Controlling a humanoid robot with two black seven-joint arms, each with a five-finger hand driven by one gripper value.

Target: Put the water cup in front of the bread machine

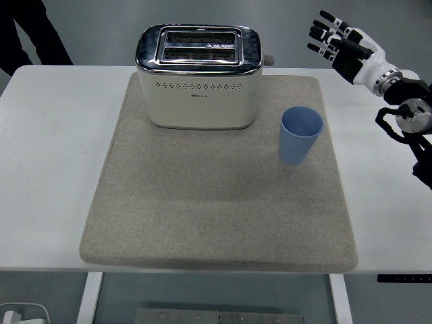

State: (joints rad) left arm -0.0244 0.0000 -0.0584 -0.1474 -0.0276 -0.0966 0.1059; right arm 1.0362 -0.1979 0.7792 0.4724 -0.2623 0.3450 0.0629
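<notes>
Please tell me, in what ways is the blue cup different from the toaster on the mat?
The blue cup is plain, round and much smaller; the toaster is a cream box with a shiny metal top. The cup is open and looks empty; the toaster has two narrow slots. The cup stands right of the toaster, not in front of it. Both stand upright on the grey mat.

Bread machine [198, 76], upper centre: glossy chrome-like metal top, smooth cream body with satin sheen. Water cup [300, 135], right of centre: matt blue, looks plastic. Mat [216, 209]: coarse grey-beige felt-like cloth. Table [47, 169]: smooth matt white.
</notes>
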